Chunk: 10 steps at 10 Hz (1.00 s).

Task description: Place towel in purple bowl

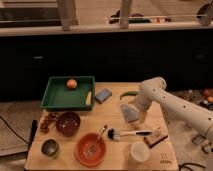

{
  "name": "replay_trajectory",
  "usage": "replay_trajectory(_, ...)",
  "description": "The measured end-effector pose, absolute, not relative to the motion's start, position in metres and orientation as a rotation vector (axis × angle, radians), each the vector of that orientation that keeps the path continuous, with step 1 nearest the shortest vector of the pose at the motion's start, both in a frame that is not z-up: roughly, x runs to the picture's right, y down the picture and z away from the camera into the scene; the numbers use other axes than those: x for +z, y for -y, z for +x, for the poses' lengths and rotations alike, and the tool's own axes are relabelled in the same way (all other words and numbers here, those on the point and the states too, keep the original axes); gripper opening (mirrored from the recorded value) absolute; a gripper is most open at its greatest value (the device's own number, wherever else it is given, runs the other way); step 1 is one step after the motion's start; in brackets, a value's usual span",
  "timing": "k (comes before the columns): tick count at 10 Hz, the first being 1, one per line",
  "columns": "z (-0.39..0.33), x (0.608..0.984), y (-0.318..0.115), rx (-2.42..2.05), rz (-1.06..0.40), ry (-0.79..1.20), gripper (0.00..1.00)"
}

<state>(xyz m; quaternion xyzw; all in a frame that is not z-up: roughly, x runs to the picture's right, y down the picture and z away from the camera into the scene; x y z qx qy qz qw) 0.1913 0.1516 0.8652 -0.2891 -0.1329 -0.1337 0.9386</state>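
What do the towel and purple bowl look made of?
Towel: soft cloth, matte grey-blue, judging by its flat folded shape; the gripper is at the towel. Purple bowl: probably glazed ceramic or glossy plastic, since its inside shines.

A wooden table [112,102] seen from above; a white robot arm [170,102] reaches in from the right side, its gripper [139,116] down beside the grey-blue towel [128,113]; the purple bowl [68,123] sits well apart to the left, just below a green tray [67,106] holding an orange [71,83].
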Motion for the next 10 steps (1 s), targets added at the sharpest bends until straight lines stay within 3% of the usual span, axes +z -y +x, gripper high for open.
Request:
replay_trajectory(7,0.186,0.89,-0.159,-0.186,-0.634,0.27,0.78)
replay_trajectory(10,0.189,0.899,-0.167,-0.178,-0.664,0.26,0.41)
